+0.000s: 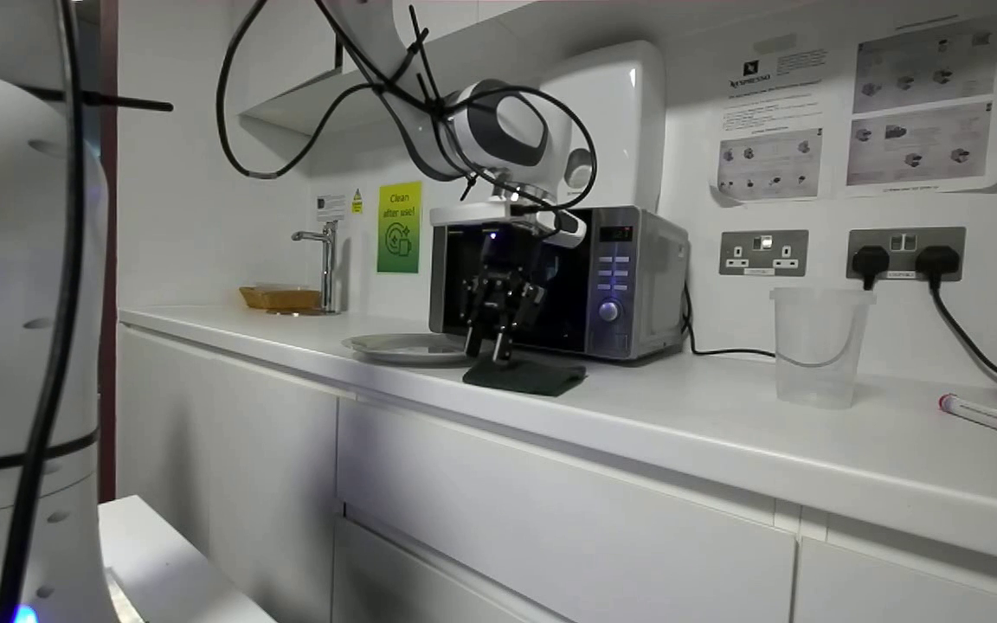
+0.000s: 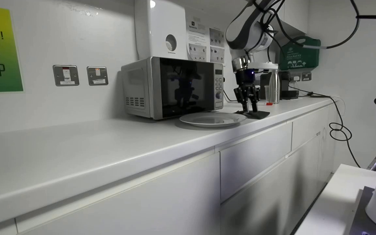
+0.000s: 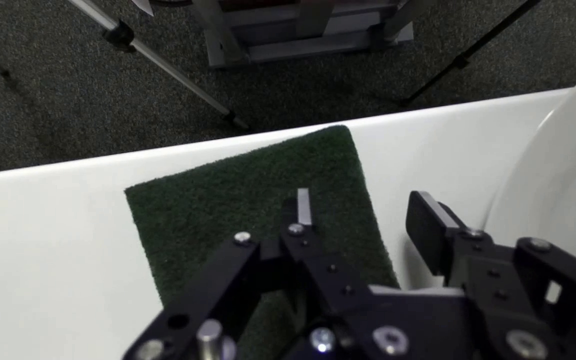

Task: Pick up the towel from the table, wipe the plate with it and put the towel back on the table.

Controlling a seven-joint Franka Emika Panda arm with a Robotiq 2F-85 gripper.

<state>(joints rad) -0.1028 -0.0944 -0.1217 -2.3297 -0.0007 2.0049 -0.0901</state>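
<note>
One corner near the front edge of the white bench (image 1: 697,407), dark carpet (image 3: 68,110) below, the green towel (image 3: 213,215) lay spread just beside the plate (image 2: 212,119), jaws parted over the towel's plate-side edge, the surface running on toward a translucent bucket (image 1: 819,350), the microwave (image 2: 173,88) behind.

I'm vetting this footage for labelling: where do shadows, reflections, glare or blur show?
In an exterior view, the microwave door mirrors the gripper; in both exterior views, soft shadows fall on the cabinet fronts, and small print on the wall sheets is blurred; in the wrist view, a screw glints and the texture of the towel shows clearly.
</note>
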